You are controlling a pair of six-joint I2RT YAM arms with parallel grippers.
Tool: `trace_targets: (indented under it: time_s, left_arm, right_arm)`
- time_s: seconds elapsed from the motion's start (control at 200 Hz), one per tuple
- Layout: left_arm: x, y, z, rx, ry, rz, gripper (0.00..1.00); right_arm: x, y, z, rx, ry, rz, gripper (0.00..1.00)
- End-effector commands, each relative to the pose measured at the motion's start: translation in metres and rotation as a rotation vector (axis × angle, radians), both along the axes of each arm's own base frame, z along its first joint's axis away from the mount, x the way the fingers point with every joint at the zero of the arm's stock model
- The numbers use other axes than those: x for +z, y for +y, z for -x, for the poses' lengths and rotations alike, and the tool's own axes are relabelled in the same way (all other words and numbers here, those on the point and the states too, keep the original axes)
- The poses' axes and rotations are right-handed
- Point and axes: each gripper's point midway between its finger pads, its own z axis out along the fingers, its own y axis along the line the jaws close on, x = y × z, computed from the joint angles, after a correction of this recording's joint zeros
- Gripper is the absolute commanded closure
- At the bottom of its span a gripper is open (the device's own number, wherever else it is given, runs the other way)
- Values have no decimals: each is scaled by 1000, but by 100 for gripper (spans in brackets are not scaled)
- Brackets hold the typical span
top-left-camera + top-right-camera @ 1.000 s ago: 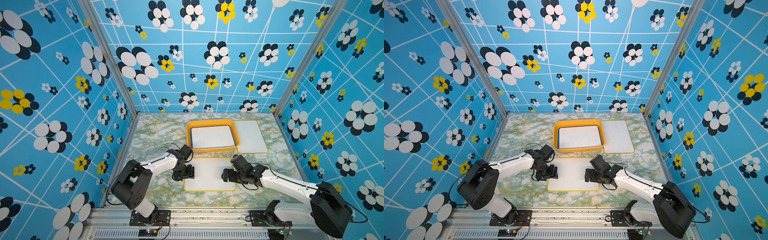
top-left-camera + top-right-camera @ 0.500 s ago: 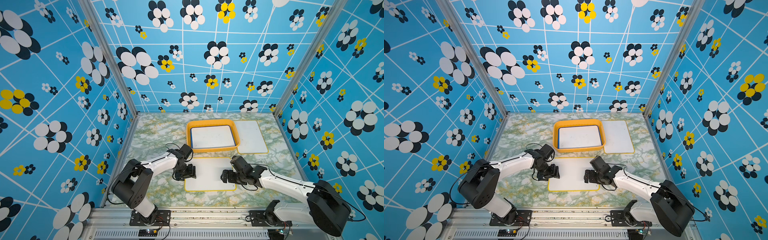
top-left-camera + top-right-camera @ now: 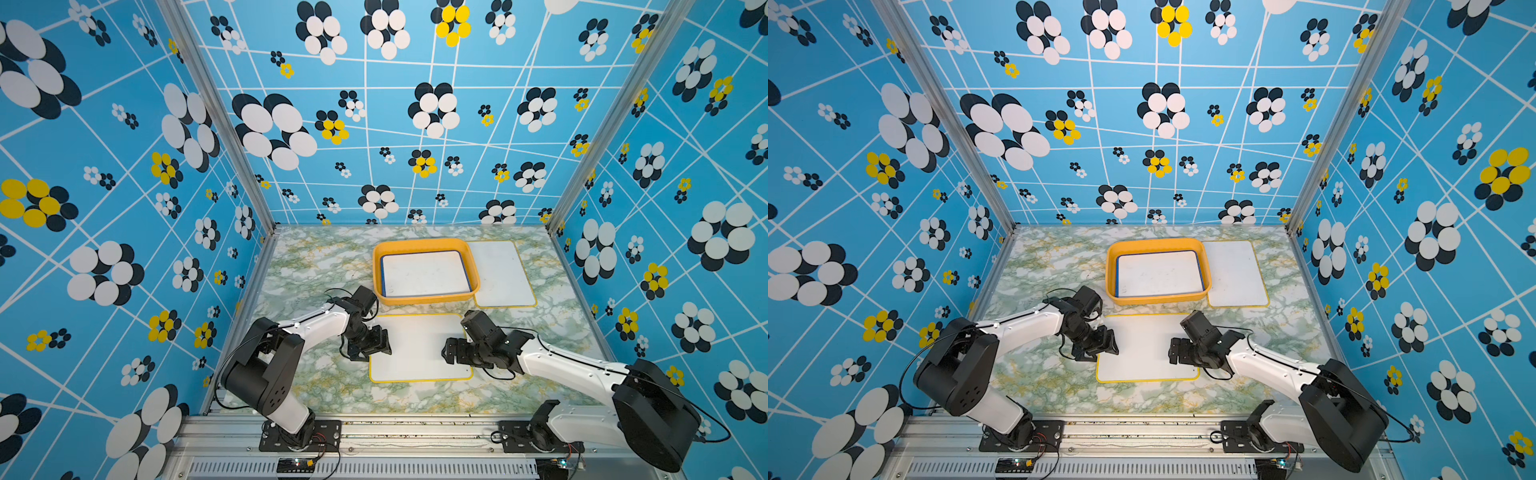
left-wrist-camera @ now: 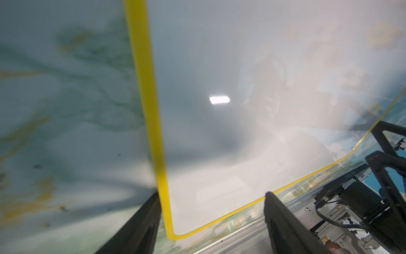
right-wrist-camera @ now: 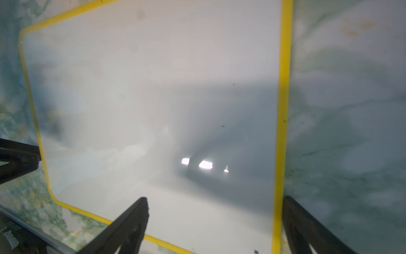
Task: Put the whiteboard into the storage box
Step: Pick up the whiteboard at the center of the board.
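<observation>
Left end effector [image 3: 380,343] and right end effector [image 3: 449,353] both show me jaws apart, straddling opposite sides of the yellow-edged whiteboard [image 3: 415,349], which lies flat near the tabletop [image 3: 316,266] front edge. I count three whiteboards and one orange storage box [image 3: 424,299] behind. It holds a blue-edged whiteboard [image 3: 424,274]; the third whiteboard [image 3: 500,274], yellow-edged, lies just beside its right wall.

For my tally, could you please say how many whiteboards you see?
3: blue-framed whiteboard inside the storage box; right whiteboard beside it; front whiteboard in front of it. Others may hide underneath.
</observation>
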Motion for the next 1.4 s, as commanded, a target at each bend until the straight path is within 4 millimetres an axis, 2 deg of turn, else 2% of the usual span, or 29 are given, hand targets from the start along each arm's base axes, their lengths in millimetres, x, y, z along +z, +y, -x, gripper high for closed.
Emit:
trace_targets:
  time_s: [0.0,0.28,0.575,0.86,1.139,1.394]
  left_arm:
    - [-38,-19,24,-58,66,104,24]
    - [-18,-31,23,-53,31,211,24]
    - [4,-36,16,-17,-9,313,24]
    - [22,-38,18,-18,-22,386,24]
    - [28,-34,10,24,-57,432,24]
    - [30,-35,13,7,-43,444,24]
  right_arm:
    - [-22,15,35,48,169,-96,4]
    - [-25,17,37,39,181,-111,4]
    - [-25,17,39,33,182,-118,4]
    - [-26,17,40,27,183,-129,4]
    - [-21,26,40,25,177,-173,5]
    - [-17,36,44,38,181,-207,5]
